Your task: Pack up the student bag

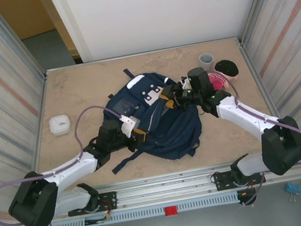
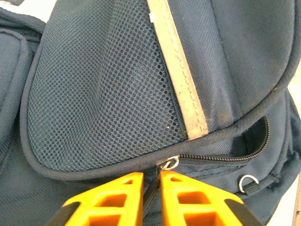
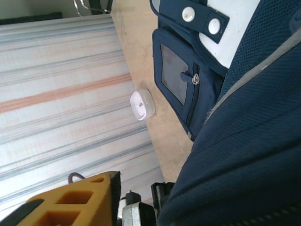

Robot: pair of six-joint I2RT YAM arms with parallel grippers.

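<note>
The left jaws are pinched together on the zip pull [image 2: 151, 188] of the bag [image 1: 162, 131] lying flat on the surface [image 1: 78, 90], the zip [image 2: 216, 159] running off to their right toward its open end; the right jaws are apart.

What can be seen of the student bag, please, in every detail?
The student bag is a large navy fabric backpack lying flat in the middle of the table, with its dark straps spread out. It has a mesh panel, a pale reflective stripe, white patches with snap buttons and a small zipped pocket. One zip stands partly open; the left gripper pinches the zip pull.
</note>
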